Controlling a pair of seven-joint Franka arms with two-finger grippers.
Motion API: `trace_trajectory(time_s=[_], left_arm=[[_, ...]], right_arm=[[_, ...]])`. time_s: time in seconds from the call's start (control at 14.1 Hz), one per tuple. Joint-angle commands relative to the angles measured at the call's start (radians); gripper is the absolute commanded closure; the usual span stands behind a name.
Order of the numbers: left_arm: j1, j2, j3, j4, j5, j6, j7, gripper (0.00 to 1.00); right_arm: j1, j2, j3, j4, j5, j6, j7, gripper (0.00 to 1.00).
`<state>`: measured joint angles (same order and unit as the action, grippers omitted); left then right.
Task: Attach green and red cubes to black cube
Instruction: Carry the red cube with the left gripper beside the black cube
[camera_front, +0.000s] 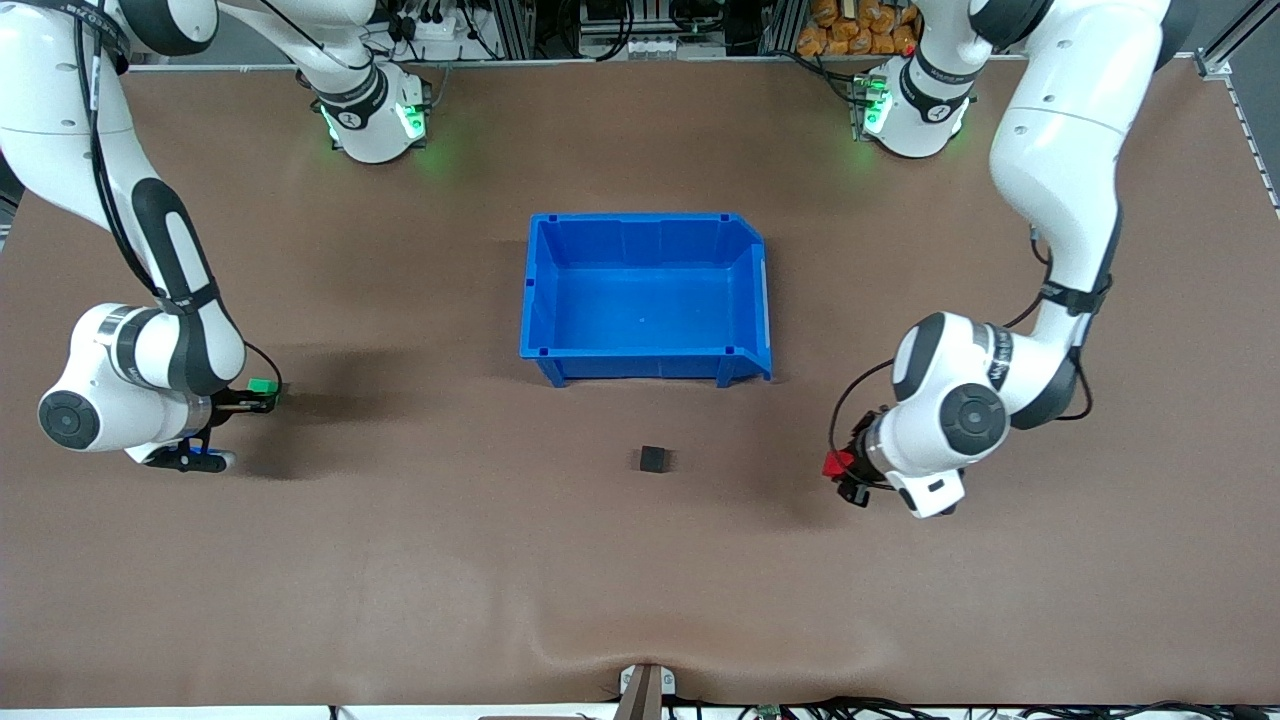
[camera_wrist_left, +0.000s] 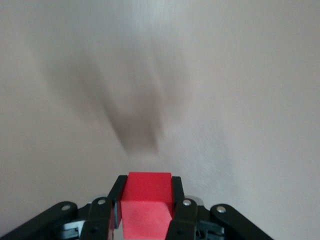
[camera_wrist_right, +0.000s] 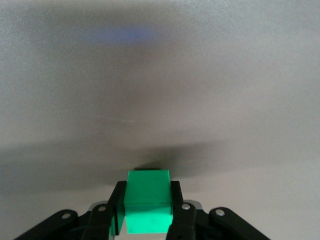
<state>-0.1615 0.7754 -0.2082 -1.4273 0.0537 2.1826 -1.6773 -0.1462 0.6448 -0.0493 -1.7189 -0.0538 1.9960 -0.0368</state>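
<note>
The left gripper (camera_front: 838, 468) is clamped on the red cube (camera_front: 831, 464) over the worktop (camera_front: 640, 560). The black cube (camera_front: 654, 458) sits mid-worktop, near the blue bin (camera_front: 645, 355). The right gripper (camera_front: 262, 392) is clamped on the green cube (camera_front: 263, 385).

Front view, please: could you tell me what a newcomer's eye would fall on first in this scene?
The open-topped bright blue plastic bin stands out mid-table, with the small matt black cube alone on the brown mat, nearer the camera. At the table's ends, the left end effector is shut on the small bright red cube, and the right end effector is shut on the small bright green cube.
</note>
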Motion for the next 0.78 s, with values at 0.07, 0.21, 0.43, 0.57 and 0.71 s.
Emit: trace_trajectory(time_s=[0.07, 0.21, 0.43, 0.57, 0.71], left_arm=[[-0.085, 0.106, 0.007, 0.142, -0.086, 0.055, -0.209, 1.0], [-0.122, 0.117, 0.009, 0.145, -0.087, 0.08, -0.295, 1.0], [-0.182, 0.168, 0.015, 0.177, -0.087, 0.183, -0.457, 1.0], [-0.213, 0.189, 0.02, 0.197, -0.087, 0.2, -0.475, 1.0], [-0.236, 0.202, 0.02, 0.197, -0.087, 0.212, -0.475, 1.0]], right_arm=[[0.002, -0.007, 0.009, 0.091, 0.022, -0.129, 0.07, 1.0], [0.01, -0.007, 0.011, 0.126, 0.025, -0.182, 0.101, 1.0], [0.027, -0.01, 0.011, 0.171, 0.066, -0.282, 0.164, 1.0], [0.028, -0.013, 0.011, 0.197, 0.091, -0.328, 0.201, 1.0], [0.04, -0.013, 0.011, 0.223, 0.097, -0.365, 0.254, 1.0]])
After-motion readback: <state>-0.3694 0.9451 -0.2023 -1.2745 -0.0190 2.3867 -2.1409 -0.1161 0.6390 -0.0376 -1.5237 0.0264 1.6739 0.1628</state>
